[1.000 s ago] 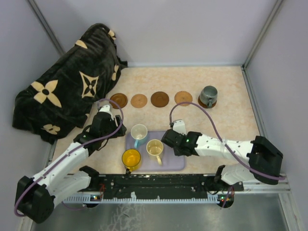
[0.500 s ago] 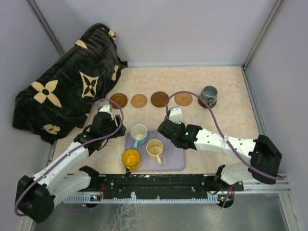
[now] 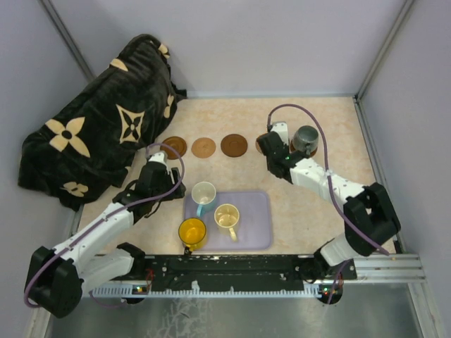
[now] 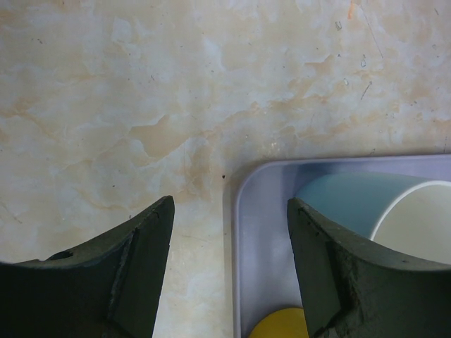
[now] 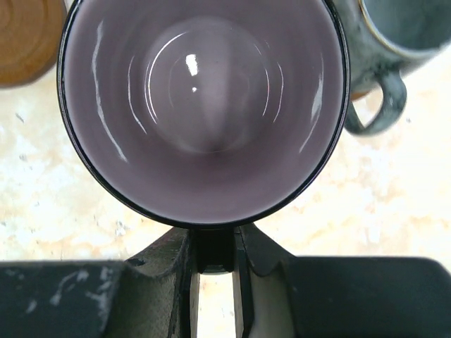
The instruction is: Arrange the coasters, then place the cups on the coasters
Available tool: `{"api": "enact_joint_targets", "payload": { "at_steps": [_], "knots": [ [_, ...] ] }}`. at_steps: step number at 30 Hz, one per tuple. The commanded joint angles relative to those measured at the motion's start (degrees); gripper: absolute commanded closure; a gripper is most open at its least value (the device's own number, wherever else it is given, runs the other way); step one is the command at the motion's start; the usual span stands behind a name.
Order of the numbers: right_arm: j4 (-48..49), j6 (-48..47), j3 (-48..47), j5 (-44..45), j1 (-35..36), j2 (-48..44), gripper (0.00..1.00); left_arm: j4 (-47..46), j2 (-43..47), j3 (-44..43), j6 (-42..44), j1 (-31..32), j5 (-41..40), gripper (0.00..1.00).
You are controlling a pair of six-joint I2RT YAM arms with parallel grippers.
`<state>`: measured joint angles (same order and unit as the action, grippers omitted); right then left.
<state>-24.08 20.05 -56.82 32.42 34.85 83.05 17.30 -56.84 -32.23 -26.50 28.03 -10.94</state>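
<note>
Four bare coasters (image 3: pixel 204 147) lie in a row at the back. The grey-green cup (image 3: pixel 306 139) stands on a dark coaster (image 3: pixel 311 151) at the row's right end. My right gripper (image 3: pixel 270 145) hangs just left of that cup, shut on the handle of the mauve cup (image 5: pixel 204 105); the spot below it is hidden. In the right wrist view the grey-green cup (image 5: pixel 384 42) is close at the upper right and a coaster (image 5: pixel 25 39) at the upper left. My left gripper (image 4: pixel 229 211) stands open over the lavender tray's (image 4: pixel 268 211) left rim, beside the white-and-blue cup (image 3: pixel 204 192).
The tray (image 3: pixel 255 220) also holds a cream cup (image 3: pixel 227 216) and a yellow cup (image 3: pixel 192 230). A black blanket with tan flowers (image 3: pixel 99 120) is heaped at the back left. Walls close in the table on three sides.
My right gripper has carried the mauve cup from the tray back and to the right, up to the coaster row beside the grey-green cup. The left arm has barely shifted.
</note>
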Motion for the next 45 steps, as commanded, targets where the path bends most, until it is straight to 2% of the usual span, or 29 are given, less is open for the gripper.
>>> {"api": "enact_joint_targets", "payload": {
  "at_steps": [1,10,17,45],
  "knots": [
    [8.55,-5.05,-8.72,-3.49,-3.52,3.99,1.0,-2.78,-2.0,-2.49,1.18,0.35,-0.28,0.28],
    [8.56,-2.3,-17.3,-8.33,-7.26,14.56,1.0,-3.19,-5.09,-4.04,1.93,0.39,0.23,0.28],
    [10.33,-2.21,-18.67,-7.99,-7.9,18.35,1.0,-3.32,-5.48,-3.91,2.07,0.32,0.47,0.28],
    [14.01,-0.06,-16.75,-7.69,-9.45,21.1,1.0,-4.26,-7.76,-3.81,2.21,0.31,1.01,0.28]
  ]
}}
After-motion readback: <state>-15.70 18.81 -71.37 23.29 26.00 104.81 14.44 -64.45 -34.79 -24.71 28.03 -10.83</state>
